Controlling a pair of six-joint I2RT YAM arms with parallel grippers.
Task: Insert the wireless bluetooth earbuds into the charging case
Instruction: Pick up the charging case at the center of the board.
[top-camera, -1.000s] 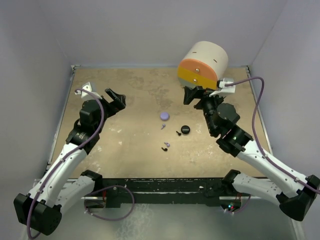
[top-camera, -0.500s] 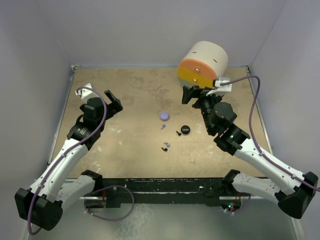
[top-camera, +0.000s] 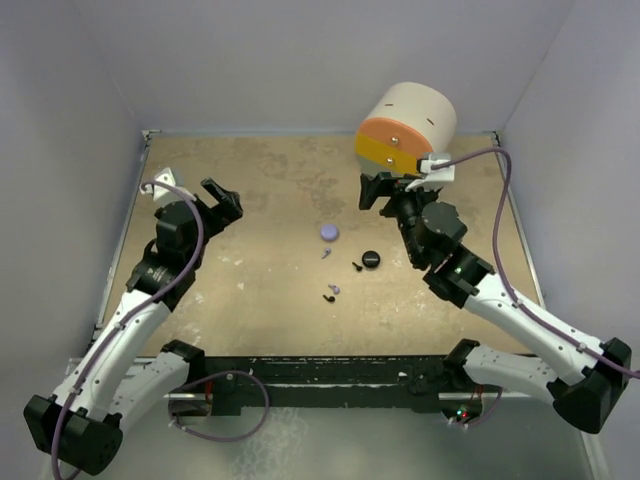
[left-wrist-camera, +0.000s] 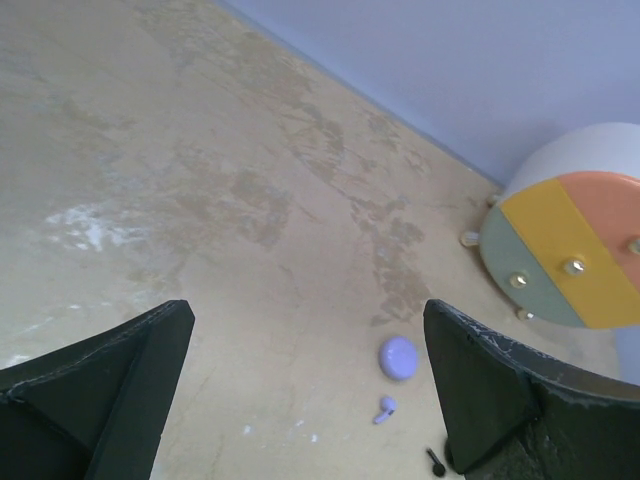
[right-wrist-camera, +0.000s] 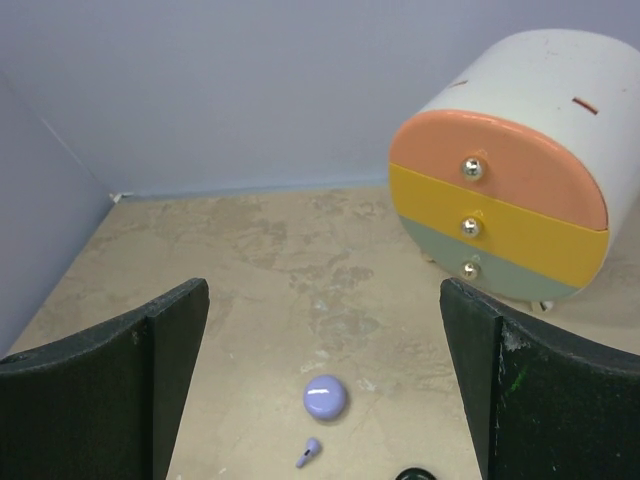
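Left black gripper (top-camera: 222, 198) and right black gripper (top-camera: 375, 190) hover raised, fingers spread, empty; a tiny black stemmed earbud (left-wrist-camera: 436, 462), hard to make out, lies just beside the black puck.

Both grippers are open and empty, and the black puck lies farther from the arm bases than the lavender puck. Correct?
No. The top external view shows the black puck nearer the arm bases than the lavender puck. The rest holds: the left gripper and right gripper are open and empty.
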